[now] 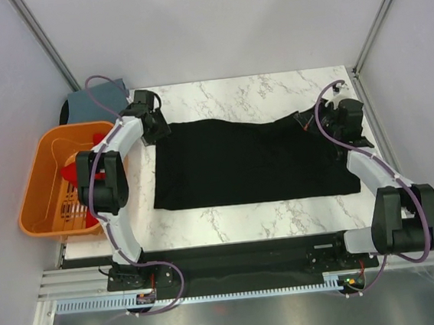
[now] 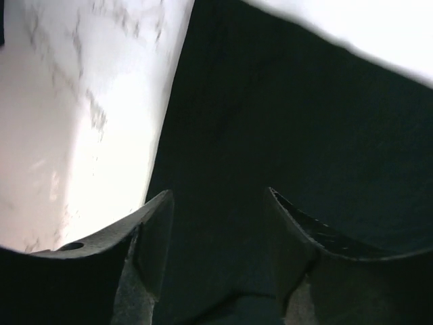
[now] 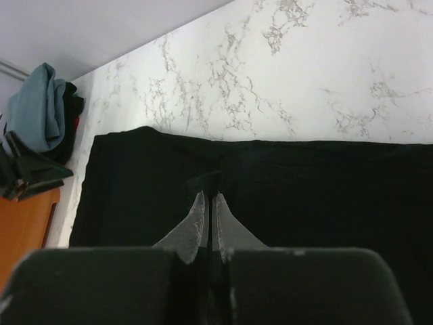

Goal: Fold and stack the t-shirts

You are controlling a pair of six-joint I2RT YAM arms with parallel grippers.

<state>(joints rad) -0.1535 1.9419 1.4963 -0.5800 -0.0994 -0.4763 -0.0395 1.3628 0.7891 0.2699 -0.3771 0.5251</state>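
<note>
A black t-shirt (image 1: 255, 160) lies spread flat on the marble table (image 1: 256, 93). My left gripper (image 1: 154, 128) is at the shirt's far left corner. In the left wrist view it (image 2: 220, 203) is open, with its two fingers (image 2: 154, 227) set wide apart just over the black fabric (image 2: 284, 122), close to the shirt's left edge. My right gripper (image 1: 310, 119) is at the shirt's far right part. In the right wrist view it (image 3: 210, 196) is shut on a small raised pinch of the shirt (image 3: 135, 189).
An orange basket (image 1: 41, 183) holding red cloth stands off the table's left edge. A blue-grey cloth (image 1: 92, 101) lies behind it, and it also shows in the right wrist view (image 3: 37, 108). Metal frame posts rise at the far corners.
</note>
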